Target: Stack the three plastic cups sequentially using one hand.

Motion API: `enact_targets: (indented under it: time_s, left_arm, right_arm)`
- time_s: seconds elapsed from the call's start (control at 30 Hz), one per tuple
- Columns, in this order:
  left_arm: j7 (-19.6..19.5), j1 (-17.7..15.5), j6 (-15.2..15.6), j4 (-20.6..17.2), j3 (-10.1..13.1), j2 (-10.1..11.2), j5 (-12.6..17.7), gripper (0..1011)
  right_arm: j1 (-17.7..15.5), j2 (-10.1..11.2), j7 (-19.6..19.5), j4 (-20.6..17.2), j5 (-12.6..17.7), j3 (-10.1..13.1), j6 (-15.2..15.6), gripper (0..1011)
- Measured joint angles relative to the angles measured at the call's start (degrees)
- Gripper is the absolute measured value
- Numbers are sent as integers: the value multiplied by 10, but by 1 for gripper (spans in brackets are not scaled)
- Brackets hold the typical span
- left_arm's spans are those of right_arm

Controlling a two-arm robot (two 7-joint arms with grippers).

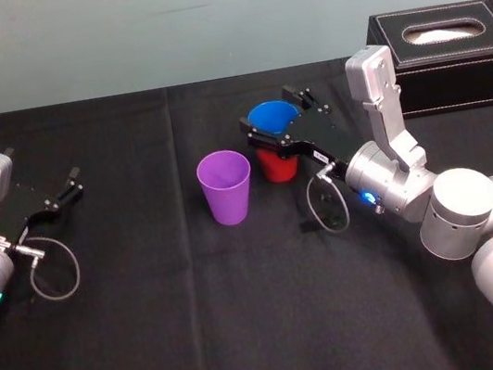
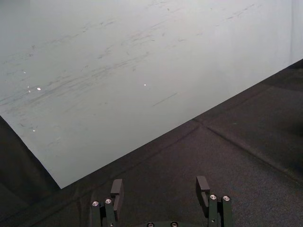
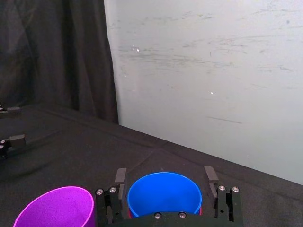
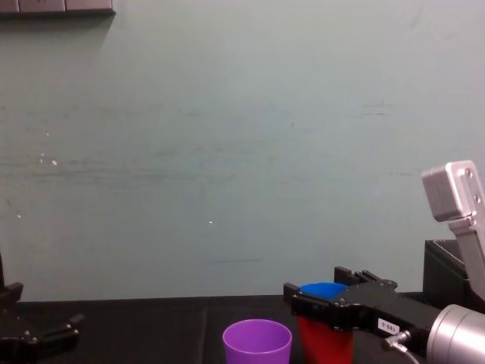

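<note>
Right arm's silver-grey wrist, foremost in the head view, reaches forward over the black worktop (image 1: 203, 323). The right tool (image 1: 271, 112) (image 3: 164, 173) (image 4: 314, 283) is open around the blue cup (image 1: 271, 117) (image 3: 163, 195) (image 4: 322, 290), one black finger to each side just below the rim. The blue cup sits partly inside the red cup (image 1: 278, 167) (image 4: 326, 343), its rim raised above the red one. The red cup stands upright on the worktop, near the middle. The purple cup (image 1: 226, 186) (image 3: 54, 208) (image 4: 257, 341) stands upright and alone just beside this pair, on the robot's left, not touching it. The left tool (image 1: 42, 168) (image 2: 160, 185) (image 4: 45, 334) is held above the far left of the worktop, well apart from all three cups, fingers spread with nothing between them. A black box (image 1: 450, 49) (image 4: 445, 274) with white stitching lies at the back right, behind the right arm.
</note>
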Motion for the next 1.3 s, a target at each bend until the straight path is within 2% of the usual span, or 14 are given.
enact_targets:
  time_s: [0.13, 0.5, 0.57, 0.8, 0.97, 1.03, 1.13, 1.3]
  left_arm:
    - [0, 0, 0, 0, 0, 0, 0, 1005]
    - [0, 0, 0, 0, 0, 0, 0, 1005]
    - [0, 0, 0, 0, 0, 0, 0, 1004]
    - [0, 0, 0, 0, 0, 0, 0, 1005]
    - [0, 0, 0, 0, 0, 0, 0, 1005]
    - [0, 0, 0, 0, 0, 0, 0, 1005]
    - [0, 0, 0, 0, 0, 0, 0, 1005]
    - [0, 0, 0, 0, 0, 0, 0, 1005]
  right_arm:
    - [0, 0, 0, -1, 0, 0, 0, 1004]
    - [-37, 25, -6, -80, 4, 14, 11, 1004]
    - [-55, 36, -7, -112, 7, 18, 18, 1004]
    - [-100, 65, -5, -188, 15, 23, 36, 1004]
    - [-138, 88, -4, -230, 17, 25, 43, 1004]
    - [-143, 91, -4, -235, 17, 25, 43, 1004]
    - [-174, 107, -3, -254, 14, 23, 43, 1004]
    - [-203, 120, 0, -267, 7, 18, 33, 1004]
